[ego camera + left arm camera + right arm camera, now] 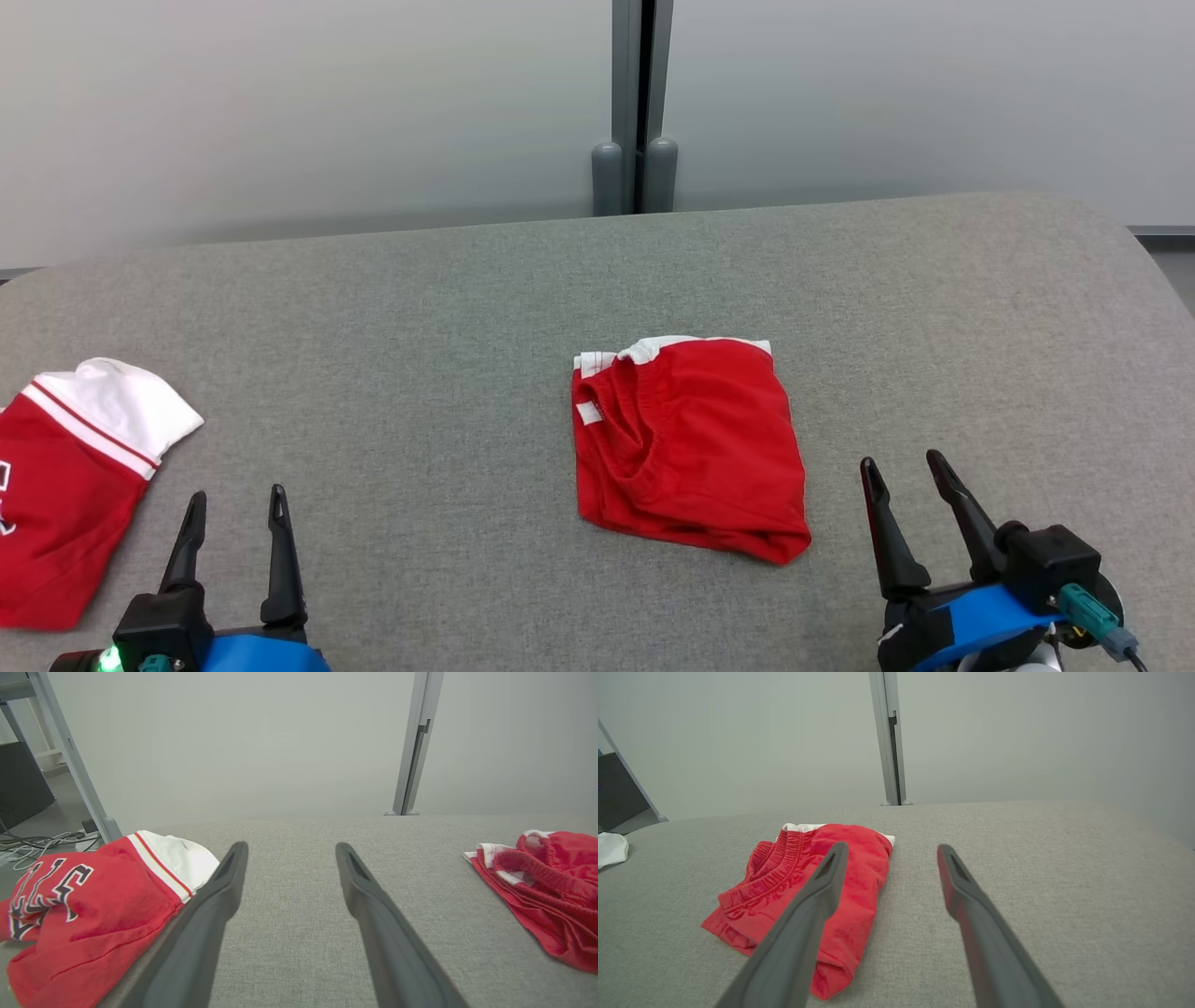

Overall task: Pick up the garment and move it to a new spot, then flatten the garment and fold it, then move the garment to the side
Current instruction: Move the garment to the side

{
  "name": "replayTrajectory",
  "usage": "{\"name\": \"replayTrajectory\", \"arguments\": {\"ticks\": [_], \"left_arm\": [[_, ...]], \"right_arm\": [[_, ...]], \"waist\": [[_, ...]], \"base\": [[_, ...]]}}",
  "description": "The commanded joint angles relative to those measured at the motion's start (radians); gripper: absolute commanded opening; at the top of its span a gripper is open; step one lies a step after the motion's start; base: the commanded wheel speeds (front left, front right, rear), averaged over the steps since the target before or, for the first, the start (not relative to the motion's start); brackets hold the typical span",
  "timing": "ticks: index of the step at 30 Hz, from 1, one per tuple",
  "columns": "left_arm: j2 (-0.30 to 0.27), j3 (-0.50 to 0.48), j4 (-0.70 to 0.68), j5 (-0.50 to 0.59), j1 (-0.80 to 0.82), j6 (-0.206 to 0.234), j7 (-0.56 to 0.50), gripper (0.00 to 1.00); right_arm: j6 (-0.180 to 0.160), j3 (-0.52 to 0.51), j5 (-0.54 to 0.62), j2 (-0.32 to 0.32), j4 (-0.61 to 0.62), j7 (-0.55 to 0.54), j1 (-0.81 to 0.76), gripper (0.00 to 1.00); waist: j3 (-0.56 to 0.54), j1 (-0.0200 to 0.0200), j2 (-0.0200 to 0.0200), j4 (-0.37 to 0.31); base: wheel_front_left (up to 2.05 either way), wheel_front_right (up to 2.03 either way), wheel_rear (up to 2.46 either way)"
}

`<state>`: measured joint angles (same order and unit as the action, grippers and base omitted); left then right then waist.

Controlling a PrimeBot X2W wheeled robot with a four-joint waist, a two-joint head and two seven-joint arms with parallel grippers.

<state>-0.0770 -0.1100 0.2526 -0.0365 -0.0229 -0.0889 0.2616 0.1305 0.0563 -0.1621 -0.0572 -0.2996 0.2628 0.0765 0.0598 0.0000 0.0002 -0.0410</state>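
At the near edge of the head view, toward 7 o'clock, the left hand (236, 495) hovers over the grey desk (420, 317), its two dark fingers (280, 551) spread apart and empty. Across at 5 o'clock the right hand (901, 461) is released in the same way, fingers wide and holding nothing. Just beside the left hand, at its 9 o'clock, a red-and-white jersey (65, 485) lies crumpled at the desk's edge, its white sleeve pointing toward 1 o'clock (the left wrist view shows dark lettering with white outlines on the red cloth). The red garment (691, 448) lies a little farther in, near the middle of the desk. It is at about 10 o'clock from the right hand and well apart from the left hand and the jersey. It is folded into a compact, roughly square bundle lying flat on the desk. A gathered elastic waistband curves across its left half, a small white label shows at its 9 o'clock edge, and white trim peeks out along its far edge. Neither hand touches it, though in the right wrist view one finger crosses in front of it. Beyond the desk's far edge, at 12 o'clock, a grey post (635, 103) stands against a pale wall (280, 112).
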Motion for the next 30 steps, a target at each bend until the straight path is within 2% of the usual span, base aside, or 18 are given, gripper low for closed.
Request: {"name": "replayTrajectory", "arguments": {"ticks": [1,7,14,21,30], "left_arm": [[-0.003,0.004,-0.002,-0.001,0.001,0.003,0.005,1.0],[-0.004,0.002,-0.005,-0.005,0.006,0.005,0.005,1.0],[-0.008,0.009,-0.009,-0.007,0.056,0.001,0.005,1.0],[-0.008,0.013,-0.011,-0.006,0.101,-0.002,0.005,1.0],[0.0,0.02,-0.007,-0.015,0.124,0.003,0.005,1.0]], "right_arm": [[0.0,-0.003,0.004,0.003,-0.003,0.003,-0.005,1.0],[0.0,0.028,0.008,-0.013,-0.037,-0.012,0.067,1.0],[0.0,0.09,0.015,-0.033,-0.104,-0.046,0.278,1.0],[0.0,0.12,0.037,-0.024,-0.263,-0.125,0.456,1.0],[0.0,0.109,0.02,-0.006,-0.495,-0.171,0.525,1.0]], "waist": [[0.0,0.0,-0.0002,0.0],[0.008,0.0,-0.0002,-0.005],[0.053,0.0,-0.0002,0.002],[0.103,0.0,-0.0002,0.008],[0.143,0.0,-0.0002,0.02]], "base": [[0.0,0.0,0.0],[0.0,0.0,0.0],[0.0,0.0,0.0],[0.0,0.0,0.0],[0.0,0.0,0.0]]}}
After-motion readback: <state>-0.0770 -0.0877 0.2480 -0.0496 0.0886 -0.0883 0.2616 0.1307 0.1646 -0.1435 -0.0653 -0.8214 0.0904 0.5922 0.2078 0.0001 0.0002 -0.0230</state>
